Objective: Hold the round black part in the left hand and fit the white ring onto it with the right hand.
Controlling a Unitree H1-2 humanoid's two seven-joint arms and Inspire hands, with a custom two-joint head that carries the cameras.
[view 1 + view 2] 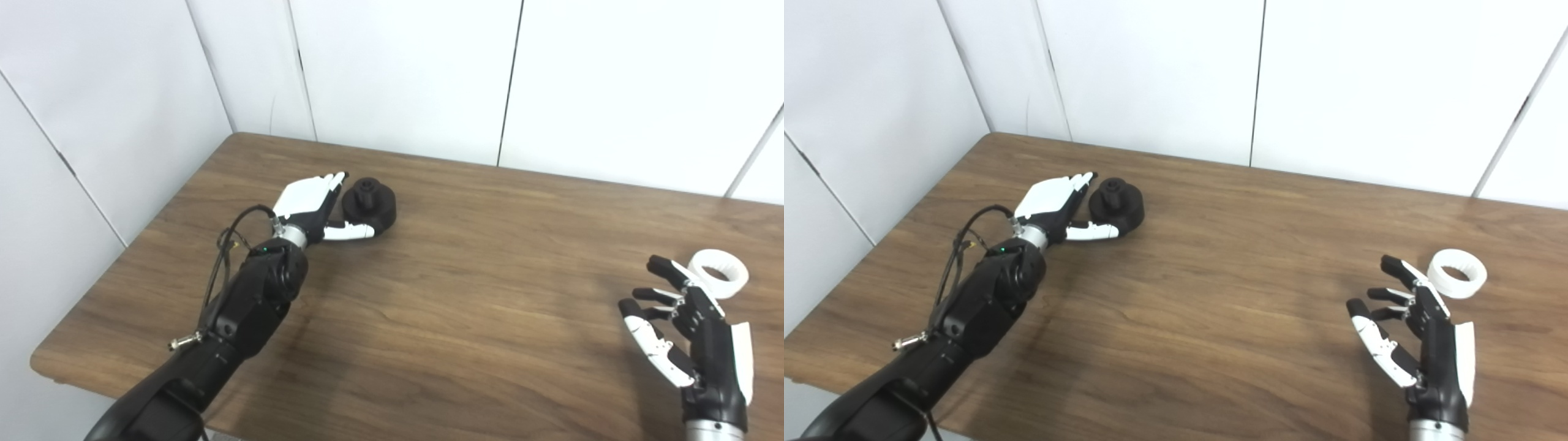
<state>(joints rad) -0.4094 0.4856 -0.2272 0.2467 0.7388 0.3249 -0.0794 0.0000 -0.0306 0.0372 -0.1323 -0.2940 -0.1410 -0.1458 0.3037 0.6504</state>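
The round black part [369, 206] lies on the wooden table [490, 294] at the back left, a small hub sticking up from its top. My left hand [309, 207] is open right beside it, fingers along its left side and thumb under its near edge. The white ring [718, 273] lies flat at the right side of the table. My right hand [686, 324] hovers open just in front and left of the ring, fingers spread, holding nothing.
White wall panels [398, 73] close off the table at the back and on the left. The table's front edge [122, 386] runs near the lower left, under my left forearm.
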